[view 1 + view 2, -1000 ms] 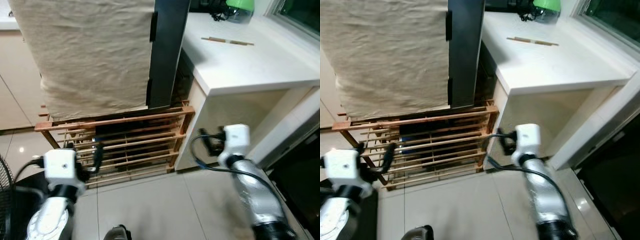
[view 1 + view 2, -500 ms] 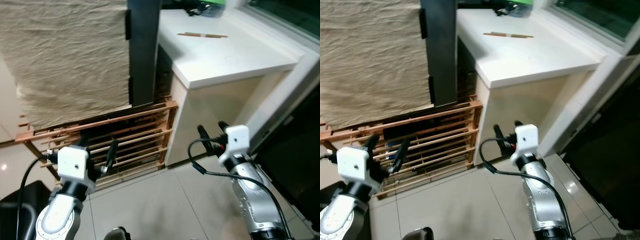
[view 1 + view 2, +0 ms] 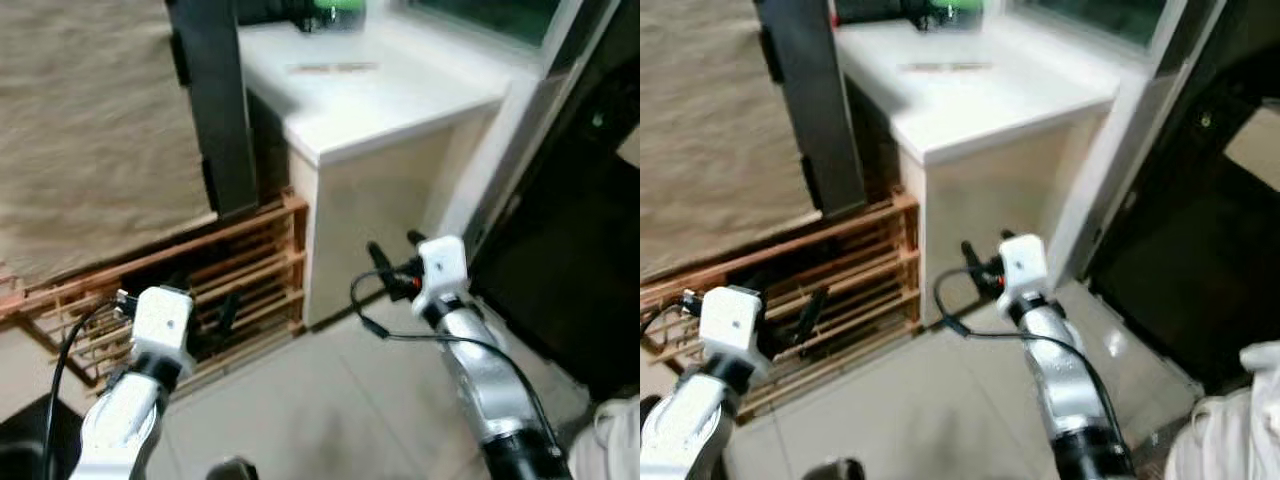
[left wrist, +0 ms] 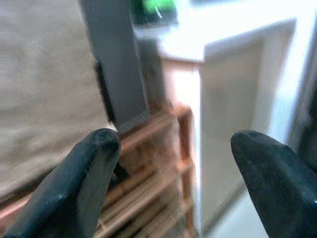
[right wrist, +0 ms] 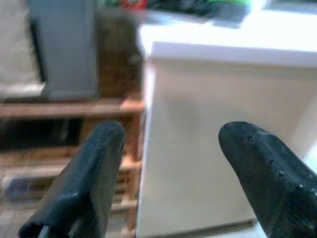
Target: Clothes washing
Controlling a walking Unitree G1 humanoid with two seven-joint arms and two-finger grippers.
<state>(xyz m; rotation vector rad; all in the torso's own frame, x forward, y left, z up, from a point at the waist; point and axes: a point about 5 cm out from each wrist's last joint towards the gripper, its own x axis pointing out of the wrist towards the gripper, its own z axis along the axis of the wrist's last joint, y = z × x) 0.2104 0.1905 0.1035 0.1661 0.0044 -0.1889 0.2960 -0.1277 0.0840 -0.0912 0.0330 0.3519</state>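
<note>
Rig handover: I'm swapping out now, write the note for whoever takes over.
Left gripper: open, empty, held low before the wooden rack.
Right gripper: open, empty, held low before the white counter.
Things: a white bundle, maybe laundry, lies low on the robot's right, at the edge of view. Beige cloth hangs over the rack.
Done: nothing picked up.
Left: find the washer, collect clothes, load them. Views are blurred.

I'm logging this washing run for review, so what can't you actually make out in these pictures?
- Green object on the white counter: cut by the top edge and blurred, both eye views.
- White cloth: cut by the corner, right eye view.
- Wooden rack contents: dark, motion-blurred.
- Thin item on the counter: too small.
</note>
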